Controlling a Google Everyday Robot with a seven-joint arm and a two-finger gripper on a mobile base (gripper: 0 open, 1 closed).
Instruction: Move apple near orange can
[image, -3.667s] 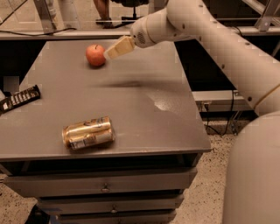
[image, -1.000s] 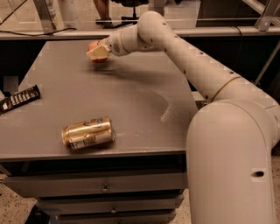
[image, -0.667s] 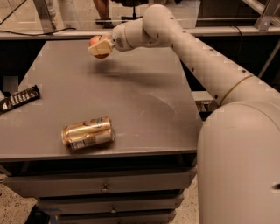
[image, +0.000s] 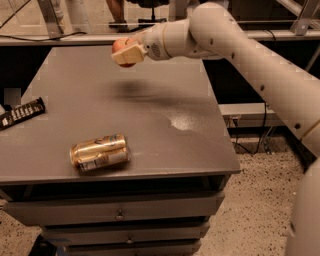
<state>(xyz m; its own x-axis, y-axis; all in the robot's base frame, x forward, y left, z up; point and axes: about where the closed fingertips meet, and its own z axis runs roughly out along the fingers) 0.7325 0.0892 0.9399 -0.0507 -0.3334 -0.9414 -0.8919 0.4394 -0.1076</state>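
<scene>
Lifted off the bench (image: 165, 145) since earlier, the apple (image: 119, 45) hangs over the back edge, fingers of the gripper (image: 124, 54) pinching it; the orange can (image: 99, 151) lies sideways near the front-left corner, long axis along the front edge

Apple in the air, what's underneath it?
Only bare table and a shadow. The pincer holds the apple above the top, and its pads cover the apple's middle.

1. Most of apple (image: 118, 45) hidden inside gripper (image: 125, 54), raised over table (image: 190, 145) far side.
2. Far lower-left of gripper: snack bar (image: 22, 112) cut by left edge.
3. Below gripper: orange can (image: 99, 151) print unreadable.
</scene>
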